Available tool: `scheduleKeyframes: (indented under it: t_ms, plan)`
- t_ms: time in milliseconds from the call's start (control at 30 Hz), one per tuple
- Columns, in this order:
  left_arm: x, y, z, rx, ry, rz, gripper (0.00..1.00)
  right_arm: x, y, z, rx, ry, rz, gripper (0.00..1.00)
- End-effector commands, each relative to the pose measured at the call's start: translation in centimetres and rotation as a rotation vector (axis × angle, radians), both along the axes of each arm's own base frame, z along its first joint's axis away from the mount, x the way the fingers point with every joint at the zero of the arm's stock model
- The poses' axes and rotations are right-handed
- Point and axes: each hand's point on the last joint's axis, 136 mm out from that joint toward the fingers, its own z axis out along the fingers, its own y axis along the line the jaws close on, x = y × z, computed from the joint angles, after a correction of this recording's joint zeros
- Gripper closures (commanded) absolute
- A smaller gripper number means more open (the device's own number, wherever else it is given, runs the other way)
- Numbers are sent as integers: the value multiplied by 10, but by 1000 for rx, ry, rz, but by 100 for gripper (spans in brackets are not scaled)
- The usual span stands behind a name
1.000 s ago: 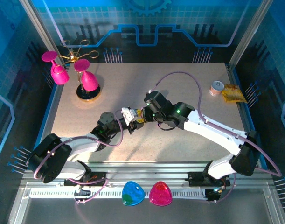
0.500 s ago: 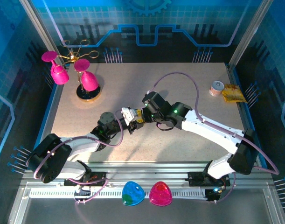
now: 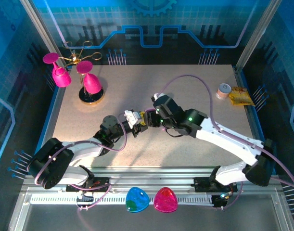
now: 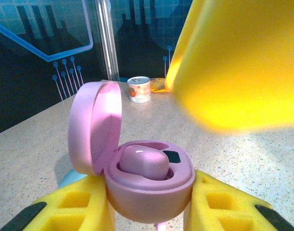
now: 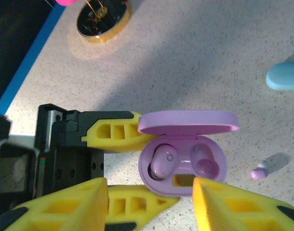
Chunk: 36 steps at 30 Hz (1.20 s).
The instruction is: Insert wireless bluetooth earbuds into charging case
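Note:
My left gripper (image 4: 149, 208) is shut on a light purple charging case (image 4: 151, 190), holding it by its base with the lid (image 4: 91, 125) flipped up. One purple earbud (image 5: 162, 161) sits in the case's left socket; the right socket (image 5: 204, 162) is bare. My right gripper (image 5: 150, 186) hovers just above the case, open, with nothing between its yellow fingers (image 5: 65, 204). A second purple earbud (image 5: 259, 171) lies loose on the table right of the case. In the top view both grippers meet at mid-table, left gripper (image 3: 132, 119), right gripper (image 3: 146, 119).
A pale blue case (image 5: 285, 76) lies on the table beyond the purple one. A gold-based rack with pink glasses (image 3: 84, 79) stands at the back left. A small can (image 3: 223, 90) and a yellow packet (image 3: 240, 96) sit at the back right. Blue (image 3: 137, 198) and pink (image 3: 165, 199) pebble shapes rest on the front rail.
My right gripper's jaws have opened, and its arm has swung a little to the right. My left arm and the case have stayed where they were.

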Motion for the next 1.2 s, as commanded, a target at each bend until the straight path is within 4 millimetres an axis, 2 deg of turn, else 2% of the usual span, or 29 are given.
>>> scheduleKeyframes:
  t_ms: [0, 100, 233, 333, 400, 467, 600, 700, 867, 1033, 1133, 1167]
  plan:
    - [-1, 8, 18, -55, -42, 19, 69, 5, -15, 18, 40, -112, -11, 50]
    - [-4, 13, 16, -65, -32, 22, 69, 12, -38, 10, 69, -128, -67, 48]
    - [-12, 18, 14, -70, -24, 17, 69, 25, -73, -15, 142, -104, -157, 47]
    - [-19, 22, 15, -67, -19, 13, 69, 35, -93, -55, 189, -23, -206, 46]
    - [-24, 24, 18, -66, -18, 6, 69, 41, -98, -80, 185, 44, -221, 45]
    - [-28, 26, 21, -63, -17, 1, 69, 45, -98, -103, 150, 97, -217, 45]
    - [-36, 29, 28, -57, -25, -5, 69, 50, -78, -140, 110, 198, -144, 48]
    - [-40, 31, 32, -54, -35, -8, 69, 57, -63, -160, 107, 251, -92, 50]
    - [-43, 33, 33, -49, -35, -7, 68, 66, -51, -192, 70, 331, -72, 51]
    - [-44, 35, 32, -45, -38, 2, 69, 64, -52, -216, 34, 384, -70, 53]
    - [-44, 35, 31, -41, -36, 1, 68, 63, -52, -222, 21, 395, -59, 54]
    - [-44, 35, 30, -40, -33, 0, 68, 70, -48, -215, 30, 380, -56, 54]
